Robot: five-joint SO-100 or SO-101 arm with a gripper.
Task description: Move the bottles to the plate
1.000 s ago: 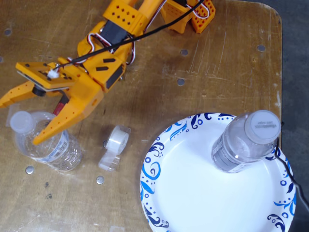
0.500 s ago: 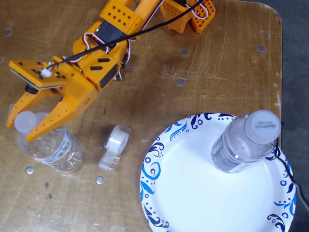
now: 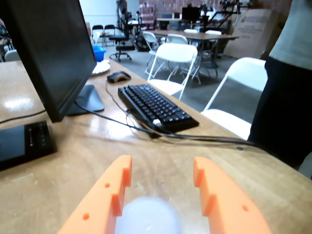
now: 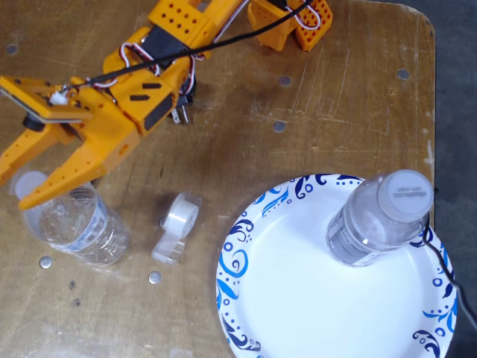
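One clear bottle (image 4: 74, 224) stands on the wooden table at the left in the fixed view. My orange gripper (image 4: 15, 188) is partly shut, with its two fingers on either side of the bottle's whitish cap. The wrist view shows that cap (image 3: 148, 217), blurred, low between the fingers of the gripper (image 3: 162, 165), with a small gap only on the right side. The second bottle (image 4: 376, 224) stands upright on the right part of the blue-patterned white plate (image 4: 238, 246), far from the gripper.
A clear tape roll (image 4: 175, 224) lies on the table between the left bottle and the plate. The wrist view shows a monitor (image 3: 48, 48), a keyboard (image 3: 156, 107) with cables, white chairs and a person (image 3: 287, 83) standing at the right.
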